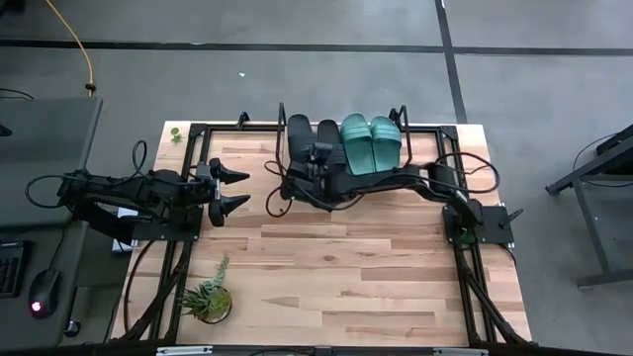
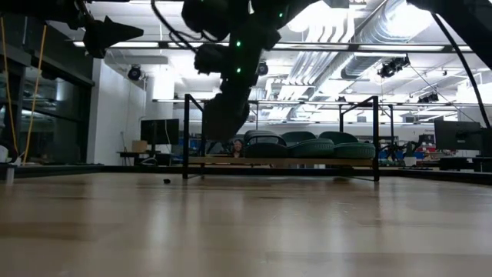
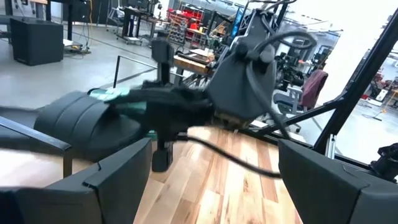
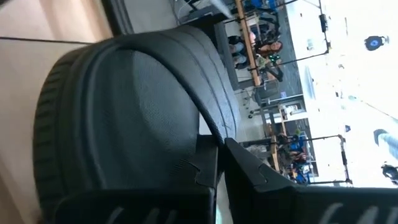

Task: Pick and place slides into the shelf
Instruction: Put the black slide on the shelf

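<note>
The shelf [image 1: 425,148] stands at the table's far edge: a board between black wire brackets. One black slide [image 1: 300,136] and two teal slides [image 1: 369,143] lie side by side on it, and they also show in the low view as a row [image 2: 307,145]. My right gripper [image 1: 318,158] reaches in from the right, over the near ends of the black slides, and is shut on the other black slide [image 4: 124,118]. My left gripper [image 1: 237,190] hovers open over the table's left part, left of the shelf. My right gripper pinches the black slide's strap at its raised edge [image 4: 214,127] between the two fingers [image 4: 205,171]. The fingers come from the table's near side, over the slide's near end. The sole is held above the shelf board.
A small potted plant [image 1: 208,299] stands near the table's near left corner. A small green thing [image 1: 175,133] lies at the far left corner. The shelf's upright brackets [image 2: 187,135] rise at both ends. Bare wood [image 1: 346,267] spans the table's middle and near part.
</note>
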You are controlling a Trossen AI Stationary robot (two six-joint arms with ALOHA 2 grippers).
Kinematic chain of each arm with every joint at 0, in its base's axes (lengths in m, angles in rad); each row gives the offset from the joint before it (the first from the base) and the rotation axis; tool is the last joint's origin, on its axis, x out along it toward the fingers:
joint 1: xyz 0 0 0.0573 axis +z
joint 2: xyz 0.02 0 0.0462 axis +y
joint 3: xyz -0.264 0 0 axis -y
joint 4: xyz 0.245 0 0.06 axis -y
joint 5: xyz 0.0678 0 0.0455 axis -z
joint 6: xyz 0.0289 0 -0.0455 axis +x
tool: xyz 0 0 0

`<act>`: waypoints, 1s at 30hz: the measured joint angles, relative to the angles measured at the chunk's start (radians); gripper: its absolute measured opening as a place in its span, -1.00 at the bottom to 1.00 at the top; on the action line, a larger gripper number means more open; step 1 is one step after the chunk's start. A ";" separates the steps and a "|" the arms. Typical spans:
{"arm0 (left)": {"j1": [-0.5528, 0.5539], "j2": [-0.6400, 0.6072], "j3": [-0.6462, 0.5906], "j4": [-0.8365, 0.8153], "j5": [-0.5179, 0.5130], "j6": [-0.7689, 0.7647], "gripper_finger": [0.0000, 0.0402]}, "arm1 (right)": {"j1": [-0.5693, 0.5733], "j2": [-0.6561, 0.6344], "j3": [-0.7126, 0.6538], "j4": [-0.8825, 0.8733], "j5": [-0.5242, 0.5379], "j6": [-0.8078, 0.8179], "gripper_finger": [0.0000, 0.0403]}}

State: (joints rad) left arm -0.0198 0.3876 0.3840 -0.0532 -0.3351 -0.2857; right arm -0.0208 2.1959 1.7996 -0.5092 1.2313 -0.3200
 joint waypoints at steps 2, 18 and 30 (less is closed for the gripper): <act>0.000 0.000 0.000 0.000 0.000 0.000 0.63 | -0.001 0.015 0.000 0.015 -0.011 0.001 -1.00; 0.000 0.000 0.000 0.000 0.000 0.000 0.63 | -0.012 0.051 0.000 0.057 -0.079 0.054 -1.00; 0.000 0.000 0.000 0.000 0.000 0.000 0.63 | -0.037 0.139 0.000 0.069 -0.058 0.055 -1.00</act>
State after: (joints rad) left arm -0.0197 0.3875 0.3840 -0.0530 -0.3347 -0.2859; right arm -0.0574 2.3353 1.8001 -0.4406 1.1731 -0.2650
